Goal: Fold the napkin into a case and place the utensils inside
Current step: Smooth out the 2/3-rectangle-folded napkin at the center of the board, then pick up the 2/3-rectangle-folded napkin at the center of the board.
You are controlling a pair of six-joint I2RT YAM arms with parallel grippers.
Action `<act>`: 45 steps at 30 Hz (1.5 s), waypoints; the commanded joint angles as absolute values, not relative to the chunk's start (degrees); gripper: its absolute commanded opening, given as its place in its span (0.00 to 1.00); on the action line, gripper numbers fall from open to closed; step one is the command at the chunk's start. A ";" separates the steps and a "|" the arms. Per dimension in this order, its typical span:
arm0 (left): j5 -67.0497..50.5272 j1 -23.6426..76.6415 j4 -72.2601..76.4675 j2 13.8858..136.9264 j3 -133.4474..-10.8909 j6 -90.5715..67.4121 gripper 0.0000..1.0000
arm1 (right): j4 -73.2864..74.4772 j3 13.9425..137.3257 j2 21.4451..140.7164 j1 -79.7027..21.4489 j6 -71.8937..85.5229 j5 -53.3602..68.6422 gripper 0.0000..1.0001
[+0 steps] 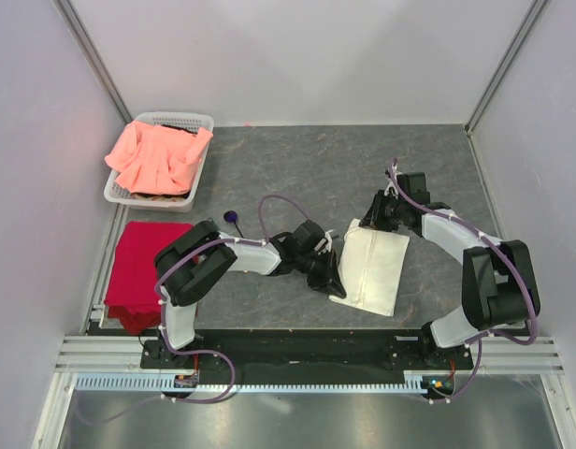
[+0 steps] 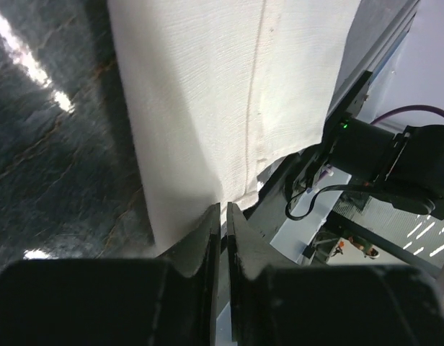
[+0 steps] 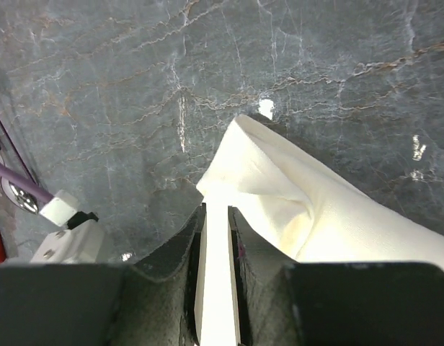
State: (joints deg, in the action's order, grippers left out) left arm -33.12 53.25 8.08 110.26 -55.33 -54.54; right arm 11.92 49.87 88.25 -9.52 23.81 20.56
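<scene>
The gray, stone-look table [image 1: 297, 168] holds the napkin [image 1: 374, 267], which is cream-white, plain, and folded into a soft rectangle between the two arms. The left gripper [image 1: 337, 285] pinches its near left edge tight. The right gripper [image 1: 370, 223] hovers part open over its far corner, which stands up in a small peak.

napkin [image 1: 374, 267]: matt woven cloth | table [image 1: 297, 168]: grey veined stone-look, faint sheen

The left arm [image 1: 190, 267] and right arm [image 1: 484, 281] share white link shells and bulky black joint housings. A purple cable [image 1: 280, 197] loops behind the left tool [image 1: 338, 288]; its fingers [image 2: 204, 249] are matte black.
</scene>
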 commanded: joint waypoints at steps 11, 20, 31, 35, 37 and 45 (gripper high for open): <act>-34.19 53.53 12.22 111.09 -53.79 -53.88 0.13 | 10.72 48.78 93.42 -8.17 20.40 9.08 0.23; -32.61 53.61 10.64 110.13 -53.08 -52.04 0.13 | 11.51 48.96 95.10 -8.09 18.63 6.50 0.22; -19.28 58.35 0.35 98.27 -57.83 -43.87 0.41 | 33.04 57.13 77.99 -7.91 22.67 -1.39 0.73; -13.10 62.48 -3.59 94.75 -59.84 -40.70 0.56 | 38.57 56.70 69.89 -6.42 27.06 -7.71 0.98; -10.21 64.86 -5.79 94.05 -60.73 -39.03 0.56 | 39.11 55.12 66.72 -5.01 27.86 -7.48 0.98; -5.19 71.89 -5.80 88.26 -59.07 -39.90 0.49 | 35.17 41.06 65.66 -4.13 32.16 -2.72 0.98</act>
